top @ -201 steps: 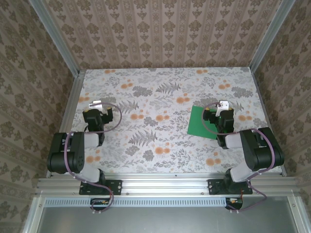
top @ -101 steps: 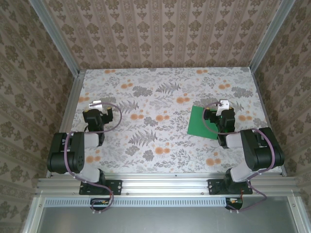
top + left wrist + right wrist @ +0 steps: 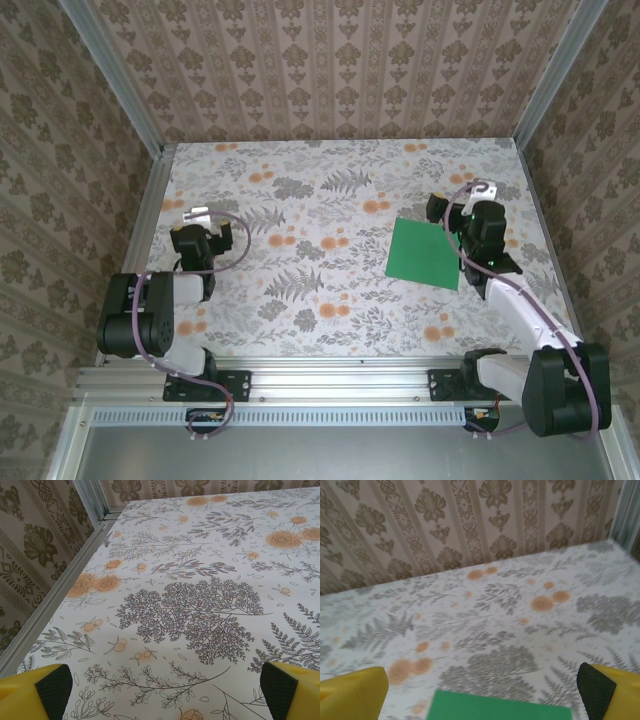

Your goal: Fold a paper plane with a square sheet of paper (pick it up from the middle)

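We see a table (image 3: 330, 190) covered with a pattern of grey ferns and orange flowers. It is closed on the left, far and right sides by walls (image 3: 330, 70) with brown ornamental wallpaper. The right arm (image 3: 525, 325) reaches from the near right corner toward the far side, while the left arm (image 3: 150, 315) is folded back at the near left. The right gripper (image 3: 480, 200) is just beside the far right corner of the square sheet of paper (image 3: 425, 254), and we cannot tell how high above the table it hangs. Its jaws are spread wide and hold nothing: in the right wrist view the yellow fingers (image 3: 352, 690) stand at the two lower corners, with the green edge between them. The left gripper (image 3: 197, 216) is over bare table, well apart from the paper, with its jaws also spread wide. The sheet lies flat and unfolded on the right half of the table, a little turned.
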Robot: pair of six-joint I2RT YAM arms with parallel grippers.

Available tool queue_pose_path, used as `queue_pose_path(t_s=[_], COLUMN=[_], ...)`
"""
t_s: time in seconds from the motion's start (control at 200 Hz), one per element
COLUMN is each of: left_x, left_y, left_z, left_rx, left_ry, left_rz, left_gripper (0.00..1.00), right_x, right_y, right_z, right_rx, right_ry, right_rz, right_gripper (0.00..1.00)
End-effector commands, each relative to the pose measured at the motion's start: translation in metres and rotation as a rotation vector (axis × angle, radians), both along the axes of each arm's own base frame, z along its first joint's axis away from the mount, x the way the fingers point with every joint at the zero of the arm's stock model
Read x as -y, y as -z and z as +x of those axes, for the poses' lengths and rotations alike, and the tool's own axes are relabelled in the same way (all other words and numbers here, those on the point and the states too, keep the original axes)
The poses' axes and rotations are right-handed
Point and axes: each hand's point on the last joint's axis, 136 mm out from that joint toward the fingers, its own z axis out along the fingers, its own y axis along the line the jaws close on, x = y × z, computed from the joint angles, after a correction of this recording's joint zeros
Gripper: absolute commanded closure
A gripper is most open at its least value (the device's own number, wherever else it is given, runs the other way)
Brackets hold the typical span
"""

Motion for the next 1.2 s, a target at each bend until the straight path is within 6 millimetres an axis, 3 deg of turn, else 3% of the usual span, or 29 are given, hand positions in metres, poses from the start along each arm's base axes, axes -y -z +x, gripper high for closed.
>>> queue_pose_path(t_s=[0.0, 0.075, 0.155, 0.3, 0.405, 0.52, 0.69, 0.76, 0.83, 0.97, 1.06, 1.195], left_x=[-0.001, -0.001, -0.001, 0.005, -0.003, -0.010, -0.009, -0.009, -0.012, 0.018, 0.022, 0.041], left_y=[-0.001, -0.001, 0.000, -0.009, -0.029, -0.058, -0.084, -0.087, -0.087, -0.100, -0.100, -0.111], left_z=[-0.001, -0.001, -0.001, -0.001, -0.001, -0.013, -0.035, -0.043, -0.055, -0.062, -0.072, -0.081], left_rx=[0.013, 0.015, 0.010, 0.005, -0.112, -0.064, -0.086, -0.112, -0.138, -0.114, -0.088, -0.071], left_ry=[-0.016, -0.017, -0.015, 0.016, -0.037, -0.078, -0.126, -0.151, -0.210, -0.016, -0.033, 0.080], left_rz=[-0.012, -0.012, -0.014, -0.001, -0.061, -0.230, -0.358, -0.402, -0.459, -0.534, -0.622, -0.661], left_gripper=[0.00, 0.00, 0.00, 0.00, 0.00, 0.00, 0.00, 0.00, 0.00, 0.00, 0.00, 0.00], right_x=[-0.035, -0.076, -0.078, -0.099, -0.105, -0.107, -0.123, -0.125, -0.110, -0.115, -0.115, -0.117], right_y=[0.043, 0.042, 0.061, 0.082, 0.092, 0.104, 0.117, 0.125, 0.140, 0.149, 0.156, 0.169], right_z=[-0.029, -0.034, -0.038, -0.051, -0.062, -0.074, -0.079, -0.075, -0.066, -0.042, -0.024, -0.002], right_rx=[-0.299, -0.330, -0.437, -0.567, -0.625, -0.703, -0.784, -0.811, -0.852, -0.886, -0.908, -0.931], right_ry=[-0.108, -0.315, -0.255, -0.303, -0.310, -0.289, -0.311, -0.303, -0.220, -0.233, -0.223, -0.216], right_rz=[0.250, 0.390, 0.502, 0.575, 0.512, 0.405, 0.306, 0.264, 0.184, 0.141, 0.106, 0.073], right_gripper=[0.00, 0.00, 0.00, 0.03, 0.06, 0.07, 0.11, 0.10, 0.10, 0.10, 0.10, 0.10])
